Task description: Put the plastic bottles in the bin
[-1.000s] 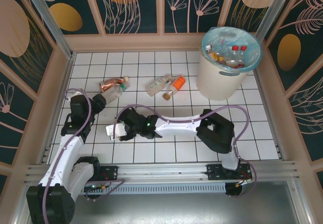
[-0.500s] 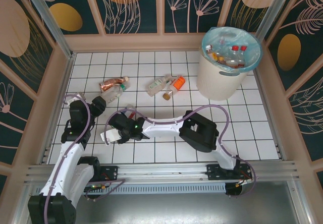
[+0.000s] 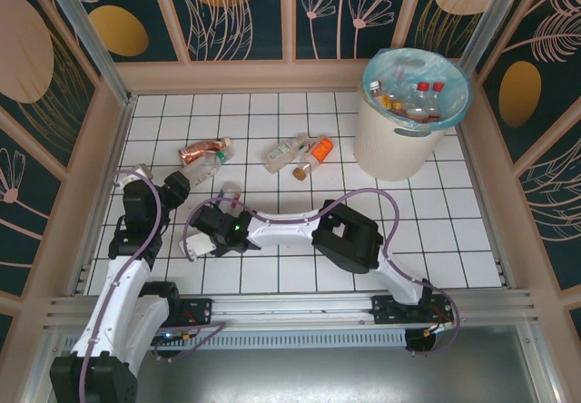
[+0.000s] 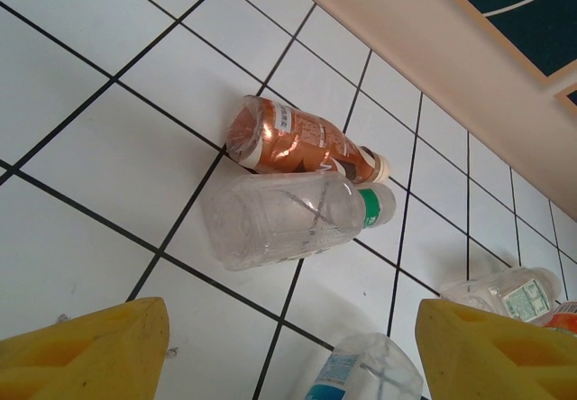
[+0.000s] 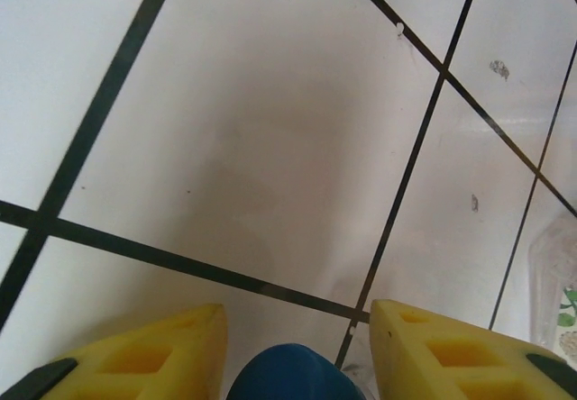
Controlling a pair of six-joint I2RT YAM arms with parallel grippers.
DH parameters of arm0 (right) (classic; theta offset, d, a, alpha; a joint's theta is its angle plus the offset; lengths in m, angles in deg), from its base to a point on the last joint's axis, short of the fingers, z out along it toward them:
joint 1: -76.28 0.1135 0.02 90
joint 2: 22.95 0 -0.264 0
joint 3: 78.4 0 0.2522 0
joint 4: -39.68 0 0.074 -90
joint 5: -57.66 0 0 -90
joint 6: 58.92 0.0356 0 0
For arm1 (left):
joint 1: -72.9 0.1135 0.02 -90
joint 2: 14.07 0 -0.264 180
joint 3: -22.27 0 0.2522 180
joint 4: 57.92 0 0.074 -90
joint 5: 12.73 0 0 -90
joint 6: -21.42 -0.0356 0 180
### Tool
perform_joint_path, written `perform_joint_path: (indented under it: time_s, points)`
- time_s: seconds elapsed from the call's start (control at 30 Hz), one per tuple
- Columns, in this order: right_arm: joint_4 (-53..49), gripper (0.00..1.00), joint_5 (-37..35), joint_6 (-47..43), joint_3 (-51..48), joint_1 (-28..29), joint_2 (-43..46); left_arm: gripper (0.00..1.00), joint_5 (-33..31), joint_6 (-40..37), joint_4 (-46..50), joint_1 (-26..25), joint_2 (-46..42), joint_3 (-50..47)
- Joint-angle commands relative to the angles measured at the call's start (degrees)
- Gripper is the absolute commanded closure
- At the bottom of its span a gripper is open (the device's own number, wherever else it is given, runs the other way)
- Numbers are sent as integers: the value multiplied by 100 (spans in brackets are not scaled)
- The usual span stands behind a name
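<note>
My right arm reaches far left across the tiled floor. The right gripper (image 3: 207, 240) is at a small clear plastic bottle (image 3: 193, 245). In the right wrist view its blue cap (image 5: 288, 380) sits between the yellow fingers (image 5: 153, 350), with a thin gap on the right side; the bottle's body is hidden. My left gripper (image 3: 174, 188) (image 4: 293, 355) is open well above the floor. A blue-labelled bottle (image 4: 370, 377) lies low between its fingers. Ahead lie a copper-labelled bottle (image 4: 297, 143) and a clear green-capped one (image 4: 288, 220). The bin (image 3: 399, 144) stands at the back right.
Two more bottles (image 3: 300, 156) lie mid-floor near the bin, one orange-labelled. Several bottles (image 3: 416, 99) lie inside the bin's blue-green bag. Wooden walls (image 3: 91, 176) fence the floor. My right arm's elbow (image 3: 349, 235) and cable span the near middle.
The right arm has lowered its gripper toward the floor, and its fingers have drawn closer together. The left arm shifted slightly, then held still.
</note>
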Motion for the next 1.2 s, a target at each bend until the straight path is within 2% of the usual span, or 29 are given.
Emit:
perform_joint_path:
  time_s: [0.0, 0.17, 0.4, 0.6, 0.7, 1.0, 1.17]
  points:
    - [165, 50, -222, -370, -183, 38, 164, 27, 113, -88, 15, 33, -54, 143]
    - [196, 44, -328, -627, -292, 14, 234, 27, 140, -68, 5, 34, -60, 117]
    - [592, 44, -471, -1022, -592, -49, 310, 27, 175, -42, -4, 31, -115, 46]
    - [369, 44, -118, -1136, -718, -134, 574, 27, 231, -60, -4, 34, -114, 59]
    - [429, 45, -160, -1203, -855, -176, 621, 27, 281, -40, -45, 34, -110, 28]
    - [1368, 50, -416, -1598, -1227, -182, 479, 27, 353, -15, -91, 34, -69, 19]
    - [1805, 44, -332, -1884, -1415, -232, 631, 27, 383, -2, -78, 33, -54, 54]
